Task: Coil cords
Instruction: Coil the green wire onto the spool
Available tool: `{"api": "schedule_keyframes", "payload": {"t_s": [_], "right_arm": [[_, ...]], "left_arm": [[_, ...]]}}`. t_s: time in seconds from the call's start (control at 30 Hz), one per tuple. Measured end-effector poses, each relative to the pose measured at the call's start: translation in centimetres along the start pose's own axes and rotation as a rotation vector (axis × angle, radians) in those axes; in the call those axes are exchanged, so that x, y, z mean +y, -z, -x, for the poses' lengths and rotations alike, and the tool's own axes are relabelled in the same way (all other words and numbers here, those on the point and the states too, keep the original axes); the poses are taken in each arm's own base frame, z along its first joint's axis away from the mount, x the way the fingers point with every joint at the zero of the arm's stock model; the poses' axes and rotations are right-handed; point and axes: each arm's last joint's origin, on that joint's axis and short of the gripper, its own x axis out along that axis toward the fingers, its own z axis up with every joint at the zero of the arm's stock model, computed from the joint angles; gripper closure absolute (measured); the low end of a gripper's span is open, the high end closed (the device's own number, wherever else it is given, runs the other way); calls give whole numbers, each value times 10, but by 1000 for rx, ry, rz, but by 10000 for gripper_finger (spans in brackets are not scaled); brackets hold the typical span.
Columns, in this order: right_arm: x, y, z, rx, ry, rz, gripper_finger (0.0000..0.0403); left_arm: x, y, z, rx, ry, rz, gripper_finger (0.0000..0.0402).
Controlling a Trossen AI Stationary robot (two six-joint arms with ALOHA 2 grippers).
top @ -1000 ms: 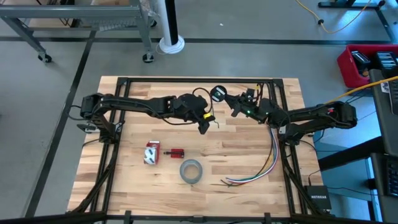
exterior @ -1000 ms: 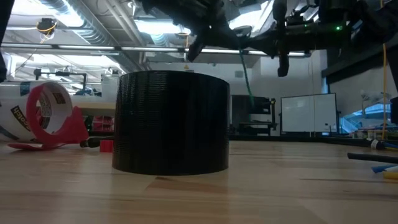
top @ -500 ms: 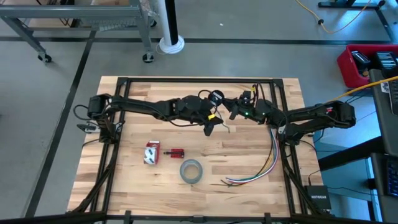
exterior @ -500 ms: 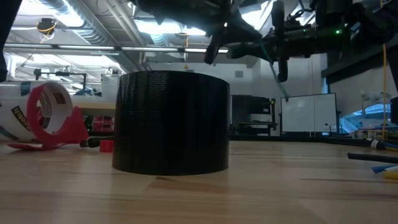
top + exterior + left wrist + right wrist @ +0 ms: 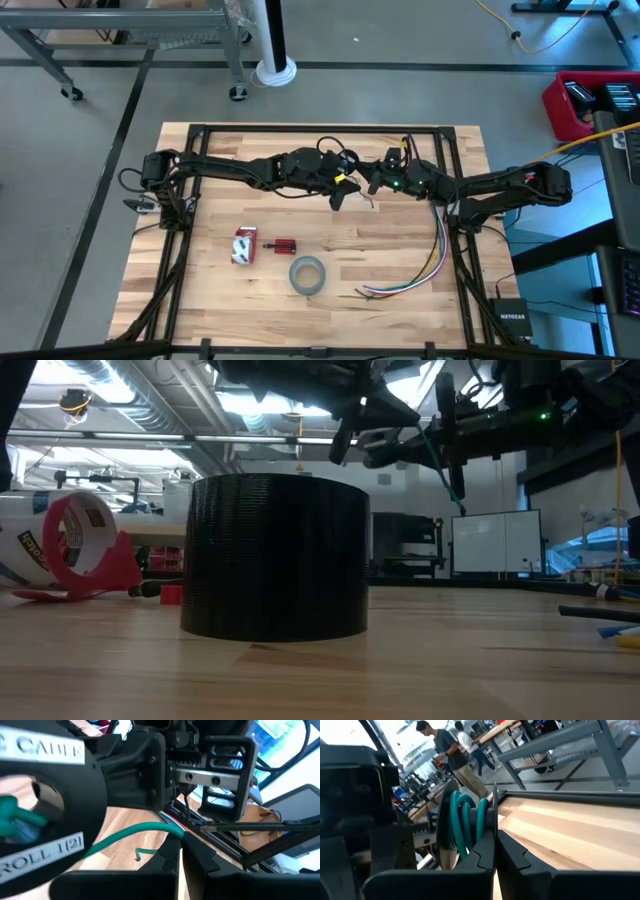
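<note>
Left wrist view puts my left gripper point(image 5: 181, 857) nearest, its jaws pressed together on the thin green cord point(image 5: 130, 832). The cord runs from my fingertips in a slack curve back to the dark reel point(image 5: 45, 810) close beside them. I judge I am pinching the free stretch so that it can be led around the reel and not dangle onto the table point(image 5: 125, 817). My right gripper point(image 5: 495, 852) meets it from the other side above the middle of the table, toward the far edge. Its jaws look closed on the reel's rim, with several green turns already lying side by side on the core, so I take this arm to be steadying the reel while the other feeds. The winding looks partly done, since a loose tail is left to take up. The reel's white label reads "CABLE" along one edge and "ROLL 1(2)" along another. Farther off, and well apart from both arms, the tape roll point(image 5: 275, 555) and a red tape dispenser point(image 5: 75, 545) sit untouched on the table; the dispenser's printing is too small to read. A bunch of coloured wires point(image 5: 430, 262) lies near my right arm's base. Beyond the table, people point(image 5: 447, 750) stand in the room.
</note>
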Motion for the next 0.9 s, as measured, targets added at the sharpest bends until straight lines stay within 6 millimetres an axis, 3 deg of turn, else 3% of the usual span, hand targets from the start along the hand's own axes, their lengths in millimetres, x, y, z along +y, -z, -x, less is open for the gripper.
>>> {"api": "schedule_keyframes", "payload": {"t_s": [0.9], "right_arm": [[-6,15,2,229,-30,18,398]], "left_arm": [[8,-11,1,-58,1,26,401]]}}
